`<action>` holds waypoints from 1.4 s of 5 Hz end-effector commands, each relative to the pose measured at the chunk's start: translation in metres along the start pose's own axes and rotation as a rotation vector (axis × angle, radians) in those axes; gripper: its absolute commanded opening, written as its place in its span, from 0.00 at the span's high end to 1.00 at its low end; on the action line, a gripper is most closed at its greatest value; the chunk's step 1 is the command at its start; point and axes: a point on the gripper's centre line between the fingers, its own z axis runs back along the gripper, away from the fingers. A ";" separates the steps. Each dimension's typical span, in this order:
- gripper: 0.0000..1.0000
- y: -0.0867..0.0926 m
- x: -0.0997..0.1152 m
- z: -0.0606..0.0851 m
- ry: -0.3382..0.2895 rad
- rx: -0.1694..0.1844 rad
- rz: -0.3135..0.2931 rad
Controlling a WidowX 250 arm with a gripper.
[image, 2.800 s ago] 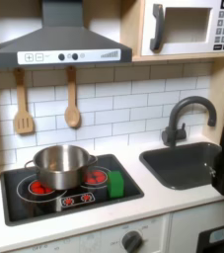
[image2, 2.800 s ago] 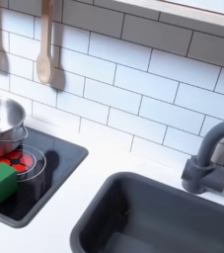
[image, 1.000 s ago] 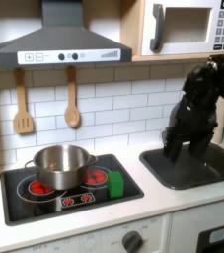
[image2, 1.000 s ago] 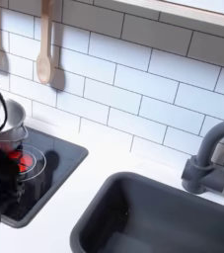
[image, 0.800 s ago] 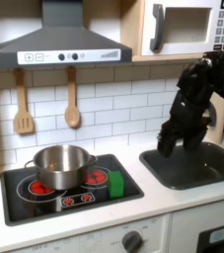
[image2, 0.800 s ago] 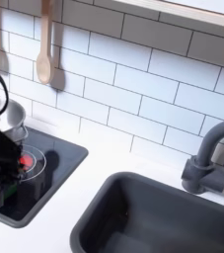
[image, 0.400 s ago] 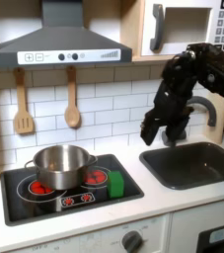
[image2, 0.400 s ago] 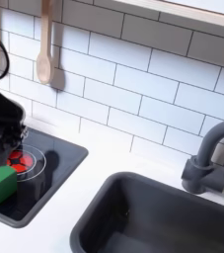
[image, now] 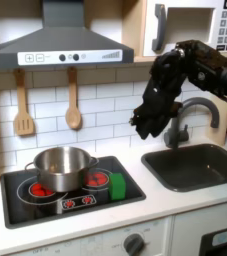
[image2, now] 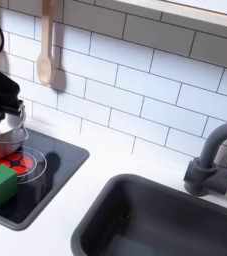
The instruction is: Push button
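First exterior view: the hand (image: 143,124), its state unclear to me, hangs in the air above the table, well apart from the hood buttons (image: 68,57); nothing looks pressed yet

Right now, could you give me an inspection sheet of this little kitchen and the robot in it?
Surface: white countertop with black stovetop and dark sink.
Job's things: buttons on the range hood; red stovetop buttons; none touched.
Clutter: steel pot on a burner, green block beside it.
Gripper: gripper in the air between pot and faucet; open or shut unclear.
Cables: a black one curving beside the gripper.
Surroundings: white tile wall, hanging wooden spatula and spoon, microwave.
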 end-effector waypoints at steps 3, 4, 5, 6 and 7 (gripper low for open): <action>1.00 0.030 0.050 -0.002 -0.144 0.036 0.036; 1.00 0.035 0.064 -0.001 -0.186 0.044 0.040; 1.00 0.037 0.076 0.002 -0.231 0.038 0.036; 1.00 0.042 0.084 0.003 -0.254 0.042 0.043; 1.00 0.043 0.093 0.006 -0.279 0.037 0.037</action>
